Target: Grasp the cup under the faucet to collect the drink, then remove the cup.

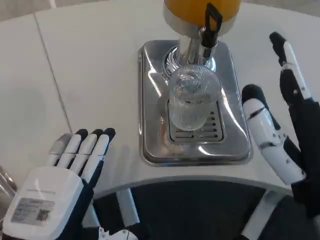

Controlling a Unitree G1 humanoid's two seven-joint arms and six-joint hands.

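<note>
A clear ribbed cup (192, 100) stands on the grille of the steel drip tray (150, 125), right under the black-handled faucet (210, 27) of the orange drink dispenser (200, 10). My right hand (280, 120) hovers just to the right of the tray, fingers spread and held upright, a short gap from the cup and holding nothing. My left hand (65, 175) hovers above the table's near left edge, fingers stretched forward and empty, well away from the cup.
The white table (90, 75) runs wide to the left and behind the tray. Its curved front edge passes just below the tray. The dispenser's chrome base (187, 52) stands at the tray's back.
</note>
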